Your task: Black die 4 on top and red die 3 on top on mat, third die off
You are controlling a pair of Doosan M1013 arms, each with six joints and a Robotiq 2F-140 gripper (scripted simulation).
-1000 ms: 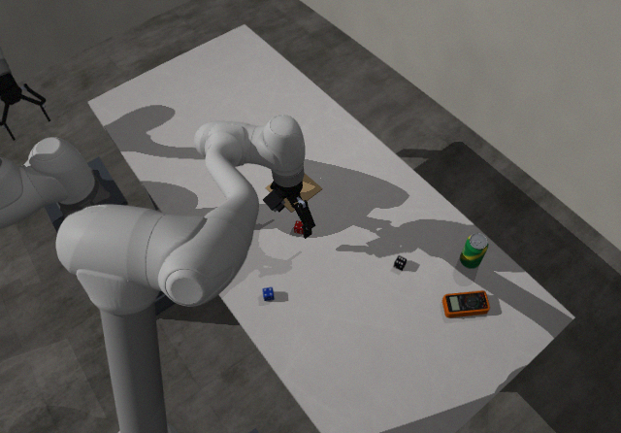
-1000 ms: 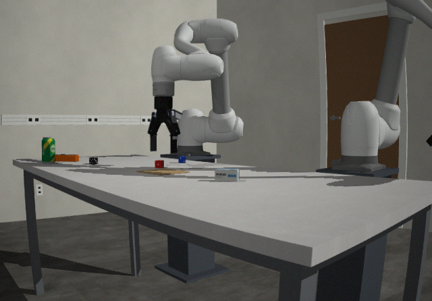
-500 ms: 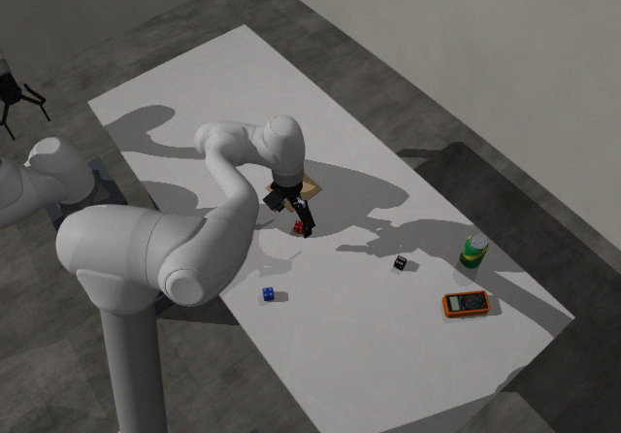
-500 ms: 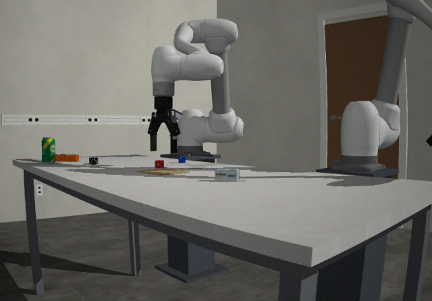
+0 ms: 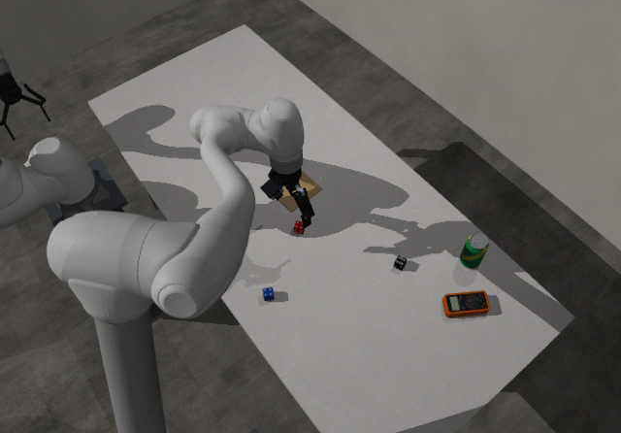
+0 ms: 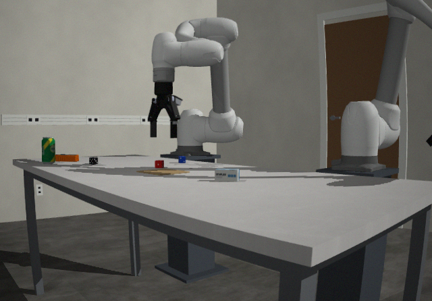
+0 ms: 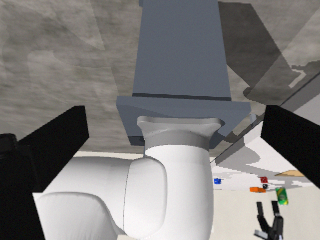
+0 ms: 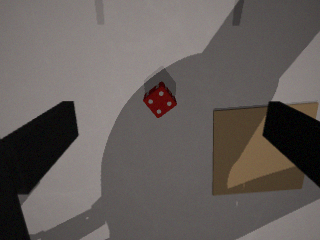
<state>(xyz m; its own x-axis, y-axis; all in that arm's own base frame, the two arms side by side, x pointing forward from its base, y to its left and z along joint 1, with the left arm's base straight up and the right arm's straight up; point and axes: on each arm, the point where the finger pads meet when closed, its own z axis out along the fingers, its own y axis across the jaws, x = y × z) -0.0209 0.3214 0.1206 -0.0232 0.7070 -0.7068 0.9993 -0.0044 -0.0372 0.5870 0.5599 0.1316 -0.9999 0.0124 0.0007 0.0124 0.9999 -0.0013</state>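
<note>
The red die (image 5: 299, 227) (image 6: 159, 163) (image 8: 160, 101) lies on the table beside the tan mat (image 5: 290, 206) (image 6: 163, 172) (image 8: 220, 150), off it, with its 4 face up in the right wrist view. The black die (image 5: 400, 262) (image 6: 93, 160) lies off the mat, toward the can; its top looks like a 6 but is small. The blue die (image 5: 268, 293) (image 6: 181, 159) is off the mat near the table edge. My right gripper (image 5: 306, 221) (image 6: 163, 136) (image 8: 171, 118) is open and empty, pointing down above the red die. My left gripper (image 5: 31, 128) (image 7: 174, 121) is open and empty, away from the table.
A green can (image 5: 472, 252) (image 6: 48, 150) stands beyond the black die, with an orange multimeter (image 5: 466, 304) (image 6: 67, 157) near it. A small white box (image 6: 227, 175) stands on the table near the mat. The right arm reaches over the table.
</note>
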